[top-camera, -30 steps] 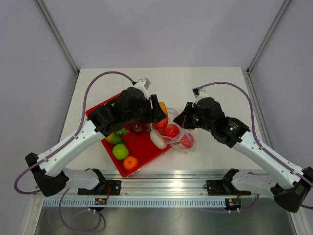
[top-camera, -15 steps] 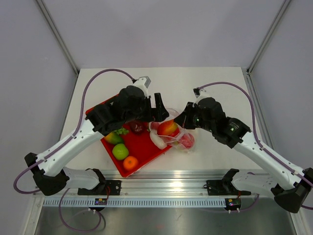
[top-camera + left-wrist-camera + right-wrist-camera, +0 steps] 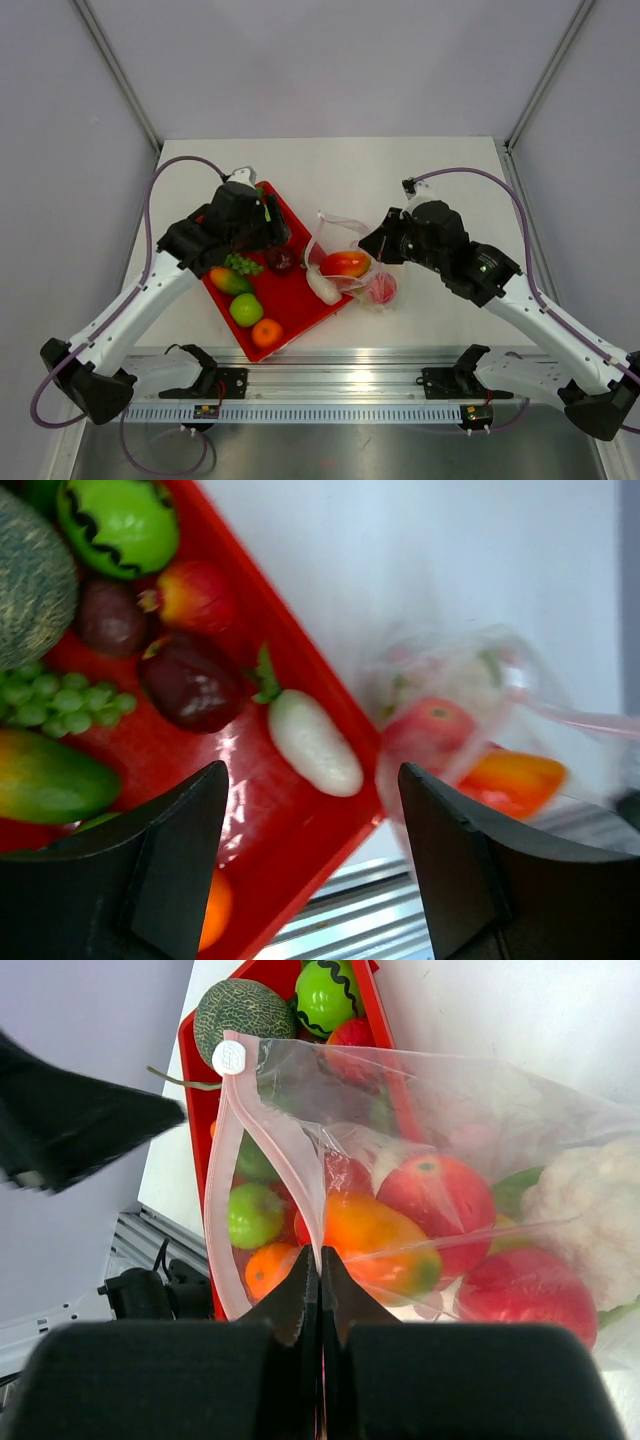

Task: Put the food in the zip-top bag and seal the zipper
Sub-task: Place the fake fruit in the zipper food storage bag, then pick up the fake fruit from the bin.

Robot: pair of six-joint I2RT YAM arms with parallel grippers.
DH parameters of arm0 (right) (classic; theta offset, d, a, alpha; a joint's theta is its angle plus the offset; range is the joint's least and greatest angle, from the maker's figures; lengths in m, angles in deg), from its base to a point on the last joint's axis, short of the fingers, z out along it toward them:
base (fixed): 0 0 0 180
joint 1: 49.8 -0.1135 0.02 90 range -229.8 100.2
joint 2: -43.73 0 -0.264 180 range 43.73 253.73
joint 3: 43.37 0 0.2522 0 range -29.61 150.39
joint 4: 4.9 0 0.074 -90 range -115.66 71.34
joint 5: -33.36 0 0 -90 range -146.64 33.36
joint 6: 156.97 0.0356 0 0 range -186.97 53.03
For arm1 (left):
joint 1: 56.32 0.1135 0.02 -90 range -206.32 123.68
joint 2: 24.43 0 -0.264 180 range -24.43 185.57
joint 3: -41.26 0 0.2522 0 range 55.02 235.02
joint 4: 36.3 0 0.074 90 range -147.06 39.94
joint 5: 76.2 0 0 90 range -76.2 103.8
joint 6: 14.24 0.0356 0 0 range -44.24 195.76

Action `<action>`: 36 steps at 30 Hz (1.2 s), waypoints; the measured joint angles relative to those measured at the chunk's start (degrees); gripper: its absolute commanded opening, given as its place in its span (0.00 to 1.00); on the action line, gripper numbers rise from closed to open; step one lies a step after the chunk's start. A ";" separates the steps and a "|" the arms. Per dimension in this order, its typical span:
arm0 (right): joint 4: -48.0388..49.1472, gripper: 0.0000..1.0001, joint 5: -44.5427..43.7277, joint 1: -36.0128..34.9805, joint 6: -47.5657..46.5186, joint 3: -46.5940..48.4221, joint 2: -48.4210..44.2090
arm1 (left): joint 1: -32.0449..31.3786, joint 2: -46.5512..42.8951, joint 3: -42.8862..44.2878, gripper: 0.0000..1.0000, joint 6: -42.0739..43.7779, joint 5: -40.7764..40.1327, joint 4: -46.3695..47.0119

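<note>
The clear zip-top bag (image 3: 345,250) lies right of the red tray (image 3: 300,312), its mouth open toward the tray. It holds an orange-red mango (image 3: 345,263), a red fruit (image 3: 381,290) and, in the right wrist view, a red apple (image 3: 435,1195) and a cauliflower (image 3: 590,1210). My right gripper (image 3: 372,243) is shut on the bag's pinkish zipper strip (image 3: 262,1130). My left gripper (image 3: 268,232) is open and empty above the tray. A white radish (image 3: 313,742), a dark plum (image 3: 190,685) and grapes (image 3: 65,695) lie below it.
The tray also holds a green apple (image 3: 246,309), an orange (image 3: 266,332), a green-orange mango (image 3: 229,280), a melon (image 3: 245,1010) and a green striped fruit (image 3: 118,522). A metal rail (image 3: 340,385) runs along the table's near edge.
My left gripper let the orange-red mango drop into the bag's mouth, then pulled back left over the tray, open. The right gripper kept its hold on the zipper strip.
</note>
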 measured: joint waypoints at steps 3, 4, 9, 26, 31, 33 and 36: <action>-0.02 0.01 -0.15 0.00 0.00 0.00 -0.39 | 2.36 2.58 -4.22 0.91 -0.26 -0.96 0.13; -0.02 0.01 -0.17 0.00 0.02 -0.02 -0.42 | 2.60 3.45 -5.25 0.94 -0.39 -1.22 0.31; -0.02 0.00 -0.15 0.00 0.04 -0.13 -0.42 | 4.55 8.59 -10.51 0.99 -2.73 -1.44 3.17; -1.90 0.01 -0.57 0.00 0.02 -0.15 -1.77 | 7.45 23.54 -15.13 0.89 -7.74 -0.96 14.38; -2.12 0.01 -0.57 0.00 0.02 -0.15 -1.77 | 7.45 23.93 -16.94 0.74 -8.48 -0.52 15.65; -2.10 0.01 -0.57 0.00 0.02 -0.15 -1.77 | 7.43 23.93 -16.96 0.65 -8.66 -0.50 15.91; -2.10 0.01 -0.55 0.00 0.02 -0.15 -1.68 | 7.45 23.91 -16.96 0.58 -8.46 -0.52 16.06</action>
